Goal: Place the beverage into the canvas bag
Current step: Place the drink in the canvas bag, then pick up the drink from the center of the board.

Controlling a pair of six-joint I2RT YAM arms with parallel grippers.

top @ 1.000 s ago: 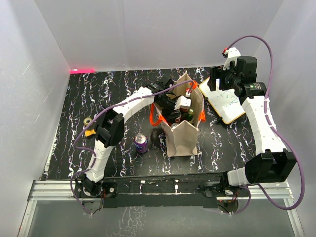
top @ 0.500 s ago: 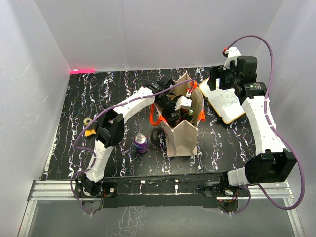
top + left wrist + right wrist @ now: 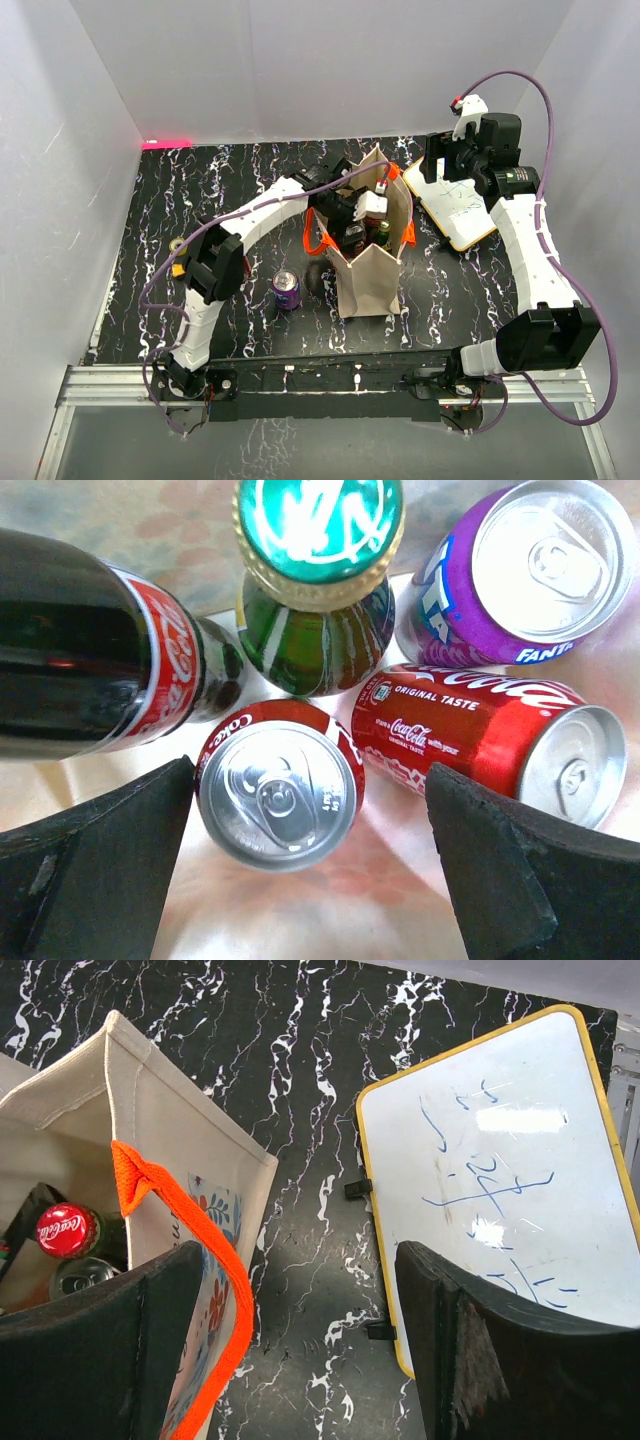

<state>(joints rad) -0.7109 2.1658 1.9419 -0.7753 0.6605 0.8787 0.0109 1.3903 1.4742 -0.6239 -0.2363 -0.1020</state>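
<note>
The top view looks down from above and behind the arm bases, which sit at 6 o'clock. From far off it takes in the whole surface [image 3: 150,200], with the bag [image 3: 368,285] near centre and the whiteboard [image 3: 458,212] at 2 o'clock. The left wrist camera points down at a slant inside the bag, very close over cans [image 3: 277,798] and bottles [image 3: 318,630], its own fingers [image 3: 90,880] at 7 and 5 o'clock. The right wrist camera looks down from nearer than the top view, with the bag rim at 9 o'clock and the whiteboard at 3 o'clock. Both also show in the top view.
</note>
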